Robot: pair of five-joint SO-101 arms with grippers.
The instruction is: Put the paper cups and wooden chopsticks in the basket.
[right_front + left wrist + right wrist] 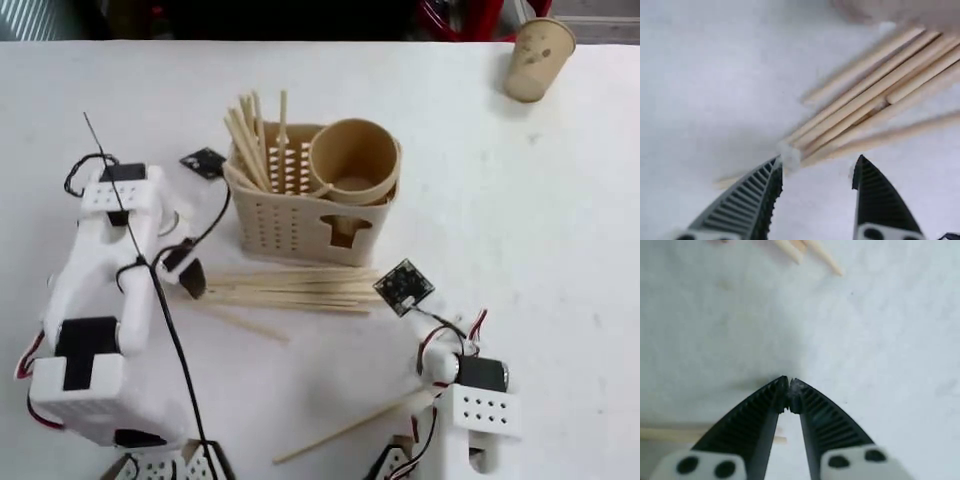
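White table (560, 200) with a part-filled basket (290, 232).
A cup (352, 160) and upright sticks (252, 140) stood in the basket; a second cup (538, 58) sat well apart near the far edge. Loose sticks (300, 290) lay just beside the basket, the left gripper (818, 160) spread at their ends, perhaps touching one. The right gripper (789, 382) was clenched on nothing.

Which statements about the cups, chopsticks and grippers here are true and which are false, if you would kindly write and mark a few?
1. A paper cup sits inside the basket. True.
2. The left gripper is shut on a chopstick. False: it is open, at the ends of the bundle of chopsticks lying on the table.
3. A second paper cup is out on the table, well apart from the basket. True.
4. The right gripper holds a cup. False: it is shut on nothing.
5. The basket holds no chopsticks. False: several upright chopsticks stand in it.
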